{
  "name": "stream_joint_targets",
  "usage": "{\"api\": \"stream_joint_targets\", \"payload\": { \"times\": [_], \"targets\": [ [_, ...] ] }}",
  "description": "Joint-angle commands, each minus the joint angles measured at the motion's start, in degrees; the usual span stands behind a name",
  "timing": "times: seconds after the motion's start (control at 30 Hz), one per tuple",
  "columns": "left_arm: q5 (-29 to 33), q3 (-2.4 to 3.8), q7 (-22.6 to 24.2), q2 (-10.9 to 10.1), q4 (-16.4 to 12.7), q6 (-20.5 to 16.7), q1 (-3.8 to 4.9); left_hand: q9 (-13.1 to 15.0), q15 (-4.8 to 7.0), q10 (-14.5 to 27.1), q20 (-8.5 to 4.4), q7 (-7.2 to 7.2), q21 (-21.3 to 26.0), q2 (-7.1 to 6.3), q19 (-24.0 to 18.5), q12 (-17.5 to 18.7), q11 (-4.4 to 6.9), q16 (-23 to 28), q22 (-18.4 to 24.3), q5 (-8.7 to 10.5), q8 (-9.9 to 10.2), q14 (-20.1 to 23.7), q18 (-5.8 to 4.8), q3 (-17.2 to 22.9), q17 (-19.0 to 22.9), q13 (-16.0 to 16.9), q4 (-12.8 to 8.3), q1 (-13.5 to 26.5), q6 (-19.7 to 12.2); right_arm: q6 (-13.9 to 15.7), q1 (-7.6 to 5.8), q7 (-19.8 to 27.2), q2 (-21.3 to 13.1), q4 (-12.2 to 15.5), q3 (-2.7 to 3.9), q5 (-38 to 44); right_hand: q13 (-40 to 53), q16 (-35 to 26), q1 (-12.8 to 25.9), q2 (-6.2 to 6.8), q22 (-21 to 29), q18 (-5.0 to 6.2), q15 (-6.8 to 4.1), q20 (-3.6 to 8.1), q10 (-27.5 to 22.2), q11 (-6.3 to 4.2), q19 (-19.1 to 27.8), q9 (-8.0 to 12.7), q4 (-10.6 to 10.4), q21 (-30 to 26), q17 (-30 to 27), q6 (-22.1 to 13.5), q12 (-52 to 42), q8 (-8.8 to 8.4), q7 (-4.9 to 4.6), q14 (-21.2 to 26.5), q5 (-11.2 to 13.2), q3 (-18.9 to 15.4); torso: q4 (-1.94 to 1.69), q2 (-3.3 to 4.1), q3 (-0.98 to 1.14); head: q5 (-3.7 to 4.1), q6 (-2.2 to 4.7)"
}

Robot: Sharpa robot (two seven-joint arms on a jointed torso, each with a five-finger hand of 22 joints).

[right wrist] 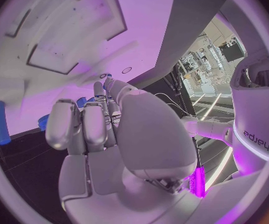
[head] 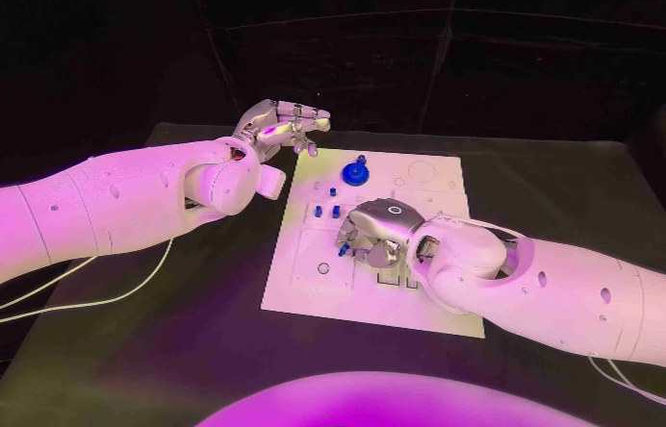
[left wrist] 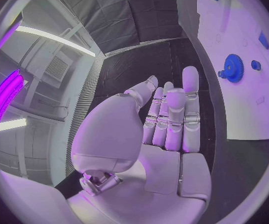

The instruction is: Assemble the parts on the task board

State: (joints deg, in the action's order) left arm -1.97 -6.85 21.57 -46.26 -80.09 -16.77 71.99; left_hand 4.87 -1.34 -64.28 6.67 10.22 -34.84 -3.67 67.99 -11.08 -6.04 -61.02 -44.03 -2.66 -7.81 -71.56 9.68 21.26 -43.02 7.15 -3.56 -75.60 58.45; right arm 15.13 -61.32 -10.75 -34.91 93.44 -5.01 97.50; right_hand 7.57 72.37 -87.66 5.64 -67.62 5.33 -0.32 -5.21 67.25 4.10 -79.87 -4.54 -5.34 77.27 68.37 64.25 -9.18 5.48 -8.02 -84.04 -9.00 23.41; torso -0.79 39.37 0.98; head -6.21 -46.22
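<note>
My right hand (head: pixel 377 233) hovers low over the middle of the flat white rectangular task board (head: pixel 430 302), fingers curled down near a small blue peg (head: pixel 343 249); whether they grip it I cannot tell. I judge the step calls for a slow, upright lowering into its hole. My left hand (head: pixel 282 126), fingers apart and holding nothing, waits at the board's upper left corner. The round blue toothed gear (head: pixel 357 171) stands upper centre, other small blue pieces (head: pixel 323 212) left of my right hand, crowding the approach.

Task board (head: pixel 423 297) on black table (head: pixel 166 350)
</note>
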Motion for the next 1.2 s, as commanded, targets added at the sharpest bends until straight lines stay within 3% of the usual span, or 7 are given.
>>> {"api": "stream_joint_targets", "payload": {
  "times": [0.03, 0.37, 0.9, 1.2],
  "targets": [
    [0.19, 0.04, -0.08, 0.07, 0.02, 1.00, 0.09, -0.08, 0.10, 0.44, 0.23, -0.01, 0.30, 0.24, -0.11, -0.14, 0.02, 0.03, 0.09, -0.20, -0.37, 0.41, 0.73, -0.36, 0.04, 0.08, 0.11, 0.22, -0.38, 1.57, -0.03, -0.11, -0.14, 0.42, 0.01, 0.79, -0.10, 0.29, 0.60, 0.15, -0.12, -0.77, -0.35, 0.01, 0.10, 0.13, -0.45, -0.05, 0.03, 0.23, 0.10, 0.08, 0.36, 0.05, -0.31, -2.20, -0.16, 0.20, 0.05, -0.02, 0.01, -0.02, -0.01],
    [0.19, 0.03, -0.45, 0.09, 0.07, 1.36, 0.09, -0.10, 0.09, 0.52, 0.24, 0.01, 0.33, 0.24, -0.11, -0.17, 0.00, 0.02, 0.12, -0.20, -0.38, 0.43, 0.73, -0.42, 0.07, 0.09, 0.11, 0.21, -0.43, 0.71, 0.01, -2.50, -0.46, 0.85, 0.01, 3.18, -0.17, 0.30, 1.07, 0.25, -0.14, -0.77, -0.33, -0.01, 0.19, 0.14, -0.45, -0.08, 0.06, 0.25, 0.04, 0.19, 0.38, 0.07, -0.31, -2.19, -0.11, 0.23, -0.02, -0.02, -0.02, -0.04, -0.13],
    [0.19, 0.02, -1.07, 0.08, 0.06, 1.94, 0.09, -0.16, 0.04, 0.86, 0.29, 0.07, 0.45, 0.27, -0.12, -0.27, -0.06, 0.11, 0.21, -0.20, -0.38, 0.62, 0.74, -0.60, 0.35, 0.12, 0.04, 0.03, -0.69, 1.98, 0.03, -5.27, -0.55, 1.84, 0.03, 7.38, -0.23, 0.40, 1.47, 0.29, -0.36, -0.80, -0.33, -0.02, 0.29, 0.11, -0.54, -0.10, 0.09, 0.38, 0.09, 0.29, 0.40, 0.08, -0.26, -2.21, -0.09, 0.28, 0.00, -0.01, -0.03, -0.26, -0.34],
    [0.19, 0.01, -1.18, 0.04, 0.02, 2.02, 0.09, -0.18, 0.02, 0.94, 0.30, 0.08, 0.48, 0.28, -0.12, -0.30, -0.08, 0.14, 0.23, -0.20, -0.38, 0.68, 0.74, -0.65, 0.43, 0.13, 0.02, -0.02, -0.75, 0.26, 0.03, -5.08, -0.39, 1.99, 0.04, 8.06, -0.24, 0.42, 1.55, 0.32, -0.43, -0.82, -0.34, -0.02, 0.32, 0.10, -0.57, -0.11, 0.11, 0.43, 0.10, 0.31, 0.40, 0.08, -0.24, -2.22, -0.10, 0.29, -0.01, 0.01, -0.03, -0.44, -0.49]
  ]
}}
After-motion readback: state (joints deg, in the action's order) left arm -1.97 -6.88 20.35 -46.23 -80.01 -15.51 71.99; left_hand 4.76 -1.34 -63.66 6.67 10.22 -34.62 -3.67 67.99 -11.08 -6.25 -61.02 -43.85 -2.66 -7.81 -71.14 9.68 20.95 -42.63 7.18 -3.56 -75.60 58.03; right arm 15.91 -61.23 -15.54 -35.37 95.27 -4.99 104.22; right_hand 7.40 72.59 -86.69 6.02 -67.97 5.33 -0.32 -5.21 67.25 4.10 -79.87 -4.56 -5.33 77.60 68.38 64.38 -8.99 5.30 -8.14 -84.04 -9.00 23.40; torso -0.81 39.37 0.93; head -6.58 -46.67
